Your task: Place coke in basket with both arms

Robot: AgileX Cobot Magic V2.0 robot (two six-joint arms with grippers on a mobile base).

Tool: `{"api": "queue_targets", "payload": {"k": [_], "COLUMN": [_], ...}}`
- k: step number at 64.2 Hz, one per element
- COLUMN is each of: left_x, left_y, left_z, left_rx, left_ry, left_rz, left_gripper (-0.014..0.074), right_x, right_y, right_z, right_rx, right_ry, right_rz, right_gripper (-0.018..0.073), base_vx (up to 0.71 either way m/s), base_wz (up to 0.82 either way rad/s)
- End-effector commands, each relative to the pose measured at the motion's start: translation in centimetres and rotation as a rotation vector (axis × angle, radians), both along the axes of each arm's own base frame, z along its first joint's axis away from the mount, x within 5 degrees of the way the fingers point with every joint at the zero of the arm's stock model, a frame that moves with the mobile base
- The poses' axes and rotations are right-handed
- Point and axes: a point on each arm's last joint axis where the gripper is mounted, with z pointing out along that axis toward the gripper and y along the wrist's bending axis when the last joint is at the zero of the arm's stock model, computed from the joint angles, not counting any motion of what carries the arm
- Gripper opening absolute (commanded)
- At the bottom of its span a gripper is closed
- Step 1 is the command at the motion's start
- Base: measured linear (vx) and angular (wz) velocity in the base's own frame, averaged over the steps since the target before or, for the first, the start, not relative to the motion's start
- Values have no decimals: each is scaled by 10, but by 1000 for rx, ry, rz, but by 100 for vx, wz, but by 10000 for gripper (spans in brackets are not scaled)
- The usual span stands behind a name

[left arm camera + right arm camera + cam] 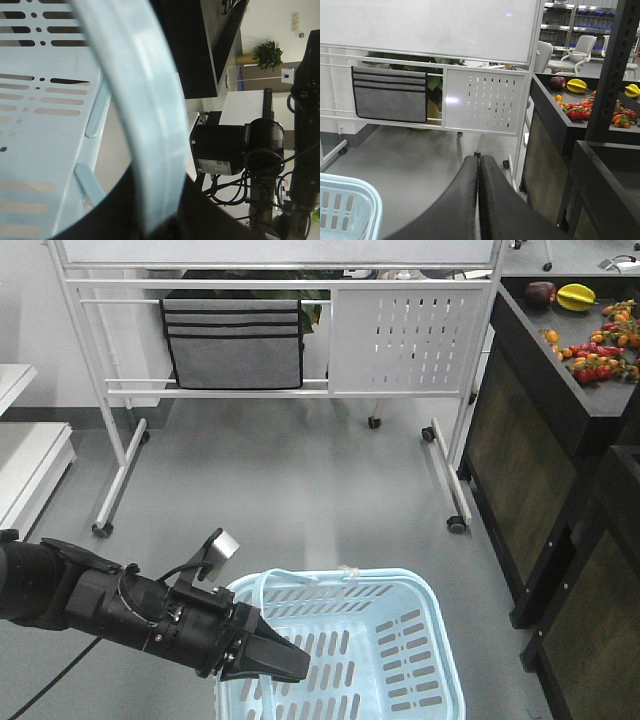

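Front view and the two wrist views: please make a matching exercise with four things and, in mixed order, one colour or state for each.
Things:
1. basket
2. left gripper
3. right gripper
4. fabric pocket organiser

Colour or state:
A. grey, hanging on the white stand
B. fingers pressed together, nothing between them
C. light blue, with slotted sides
D. closed on the basket handle

Pairs: 1-C, 2-D, 3-B, 4-A
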Motion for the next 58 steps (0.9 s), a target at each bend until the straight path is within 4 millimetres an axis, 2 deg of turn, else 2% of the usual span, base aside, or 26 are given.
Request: {"api": "queue_targets", "payload": {"k": [1,58], "left_x": [0,0], "left_y": [-4,-4], "left_z": [27,27], "left_rx": [-130,-130], "left_ry": [-41,-41], "left_rz": [-14,-14], "left_gripper": [-8,-8], "right_x": [-1,-1], "right_y": [0,0], "right_z": [4,4], "right_rx": [-9,-9], "right_ry": [-84,-84], "right_rz": [3,3], "right_gripper": [-9,-9], "base_vx": [23,25], "base_wz": [-4,-4]}}
